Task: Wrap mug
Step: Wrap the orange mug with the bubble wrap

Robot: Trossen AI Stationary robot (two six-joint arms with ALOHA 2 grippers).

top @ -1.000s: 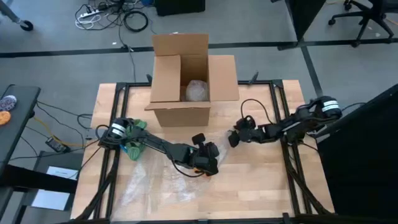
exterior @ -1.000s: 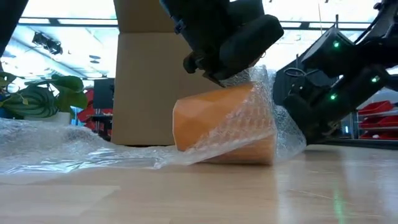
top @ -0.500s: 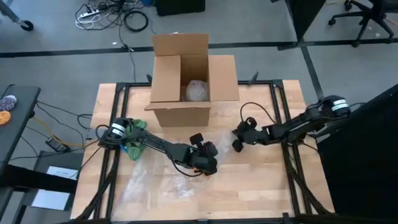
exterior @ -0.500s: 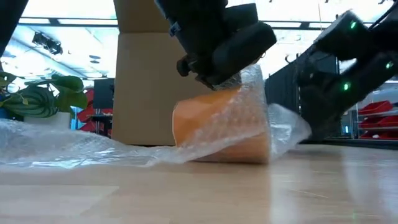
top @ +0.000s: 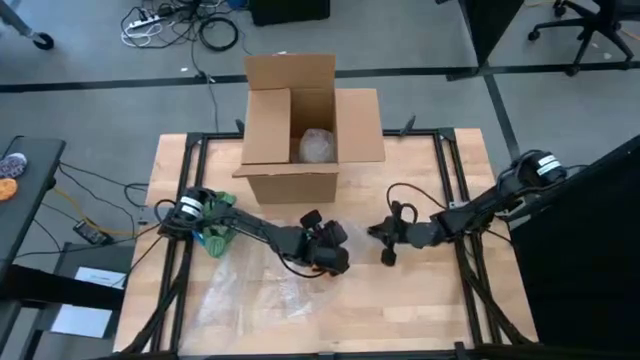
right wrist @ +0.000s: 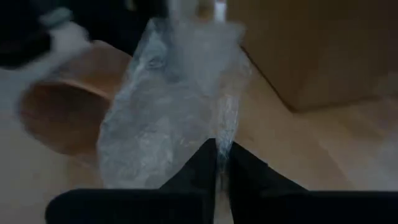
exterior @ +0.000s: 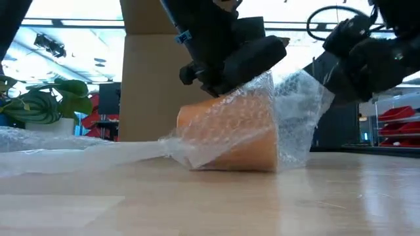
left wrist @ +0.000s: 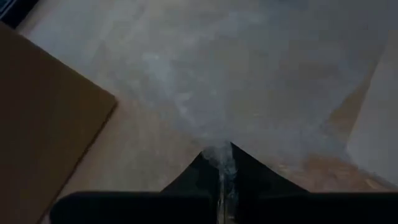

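High view straight down over the whole surface [top: 420, 300], low view level at its top, close, both sharing the cardboard box [top: 310, 125], wrist views near.

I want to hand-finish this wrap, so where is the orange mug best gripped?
Take the mug across its bare left end, coming from the plant's side in the low view. It lies on its side, the bubble wrap covers the other end, and the left tool sits on top, so probably only that end is free.

An orange mug [exterior: 230, 134] lies on the wooden tabletop [top: 400, 300], in front of the open cardboard box [top: 300, 130], on clear bubble wrap [top: 250, 290].
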